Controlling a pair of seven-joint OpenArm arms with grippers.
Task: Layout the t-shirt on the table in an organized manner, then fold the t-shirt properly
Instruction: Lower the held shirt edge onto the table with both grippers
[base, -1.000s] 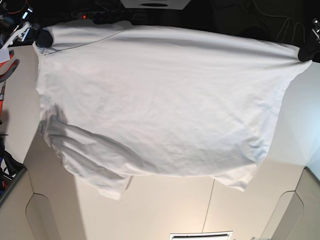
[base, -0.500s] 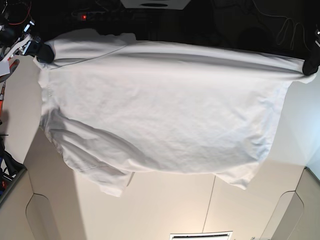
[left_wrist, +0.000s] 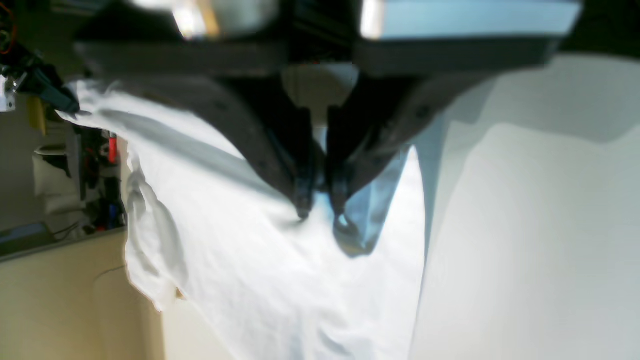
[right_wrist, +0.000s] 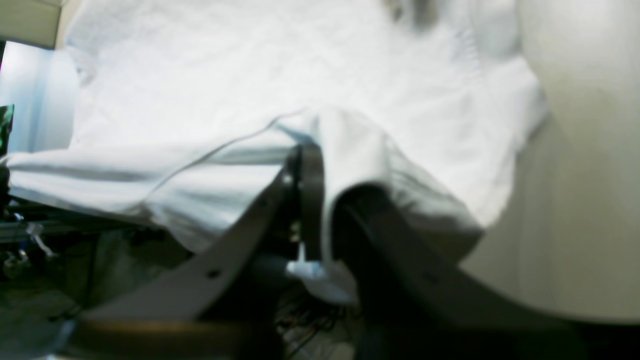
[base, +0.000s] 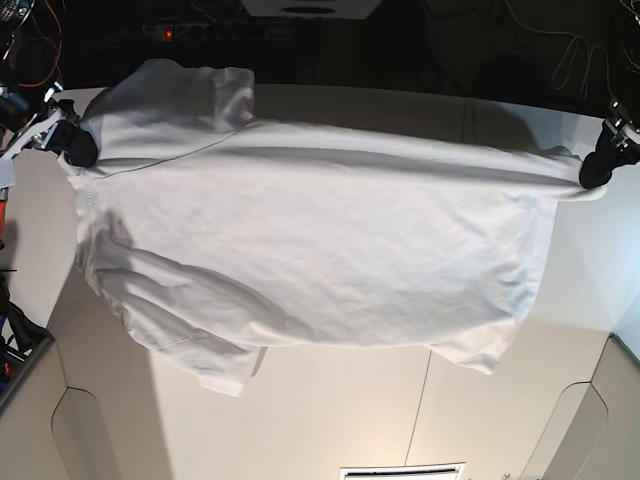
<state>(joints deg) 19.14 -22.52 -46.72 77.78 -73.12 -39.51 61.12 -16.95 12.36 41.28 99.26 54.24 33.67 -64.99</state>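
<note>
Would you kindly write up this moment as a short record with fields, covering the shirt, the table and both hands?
item: t-shirt, white, wrinkled, stretched wide between the two arms
left hand: shut on the shirt's edge, at the base view's right
right hand: shut on the shirt's edge, at the base view's left
shirt state: top edge pulled taut, lower part draped with a sleeve hanging at the lower left corner
table: white, seam line visible below the shirt
fold: not yet begun
</note>
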